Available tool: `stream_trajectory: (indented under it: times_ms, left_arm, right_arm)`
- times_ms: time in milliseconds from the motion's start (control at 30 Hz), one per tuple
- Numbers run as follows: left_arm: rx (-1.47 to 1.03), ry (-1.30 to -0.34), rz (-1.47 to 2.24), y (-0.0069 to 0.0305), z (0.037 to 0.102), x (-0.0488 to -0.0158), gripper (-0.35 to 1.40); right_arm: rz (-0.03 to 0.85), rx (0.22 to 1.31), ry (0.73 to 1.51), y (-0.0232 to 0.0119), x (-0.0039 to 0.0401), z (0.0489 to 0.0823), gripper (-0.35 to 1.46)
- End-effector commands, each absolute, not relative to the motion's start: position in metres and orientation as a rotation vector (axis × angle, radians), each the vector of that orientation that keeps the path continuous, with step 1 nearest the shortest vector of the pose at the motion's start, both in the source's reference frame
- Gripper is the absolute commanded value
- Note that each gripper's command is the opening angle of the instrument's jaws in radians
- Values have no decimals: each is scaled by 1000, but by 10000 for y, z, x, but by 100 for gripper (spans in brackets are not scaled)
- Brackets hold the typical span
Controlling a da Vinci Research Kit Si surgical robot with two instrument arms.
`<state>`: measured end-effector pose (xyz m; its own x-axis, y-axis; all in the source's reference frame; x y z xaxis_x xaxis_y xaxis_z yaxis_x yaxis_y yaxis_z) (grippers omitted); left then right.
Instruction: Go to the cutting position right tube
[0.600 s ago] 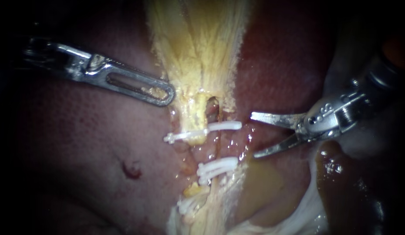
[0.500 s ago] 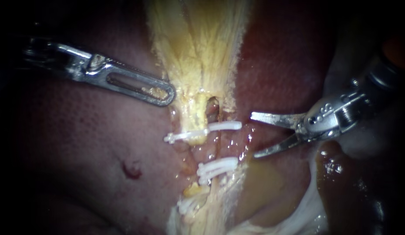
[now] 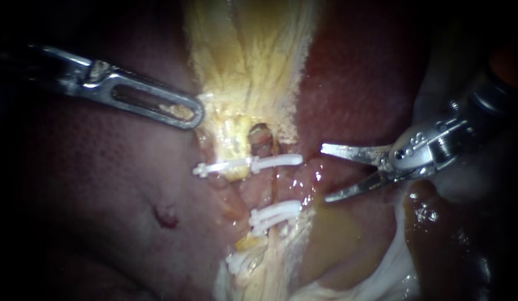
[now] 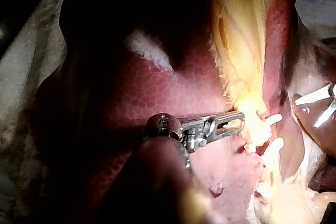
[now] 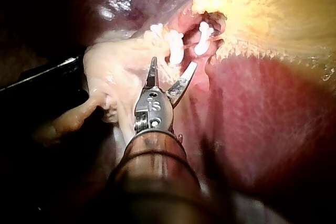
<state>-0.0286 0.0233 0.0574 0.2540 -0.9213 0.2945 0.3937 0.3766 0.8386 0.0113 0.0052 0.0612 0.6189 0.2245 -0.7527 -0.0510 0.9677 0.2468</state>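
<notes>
- The liver (image 3: 103, 184) underlies everything, and its margins are lost in darkness.
- The left instrument (image 3: 196, 114) clamps its jaws on the edge of the gallbladder (image 3: 253, 61), probably to spread the tubes; the bite itself is hard to see.
- The right instrument (image 3: 324, 173) hovers with its blades parted, just beside the right tube (image 3: 274, 187) and not yet around it.
- That tube runs between two clips (image 3: 277, 161), partly veiled by glistening fluid.

Surgical bench, liver (image 4: 157, 98) on stained sheet (image 4: 23, 72), white clips (image 3: 275, 161)

Left instrument (image 4: 239, 119) — gripping gallbladder (image 4: 242, 35) (yellowish).
</notes>
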Motion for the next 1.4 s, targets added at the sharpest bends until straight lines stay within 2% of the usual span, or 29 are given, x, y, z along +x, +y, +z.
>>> stream_trajectory:
  times_ms: [33, 367, 600, 967, 1400]
  left_arm:
    - [710, -904, -1011, 235, 571, -281, -35]
    - [704, -907, -1017, 238, 567, -272, -35]
    - [704, -907, -1017, 238, 567, -272, -35]
    - [703, -907, -1018, 238, 567, -272, -35]
    - [703, -907, -1018, 237, 567, -272, -35]
  right_arm:
    - [160, 210, 891, 52, 113, 612, 145]
    - [143, 230, 904, 49, 118, 614, 145]
    - [187, 344, 927, 36, 133, 627, 145]
    - [256, 488, 862, 8, 158, 673, 141]
    - [281, 575, 818, 8, 190, 721, 138]
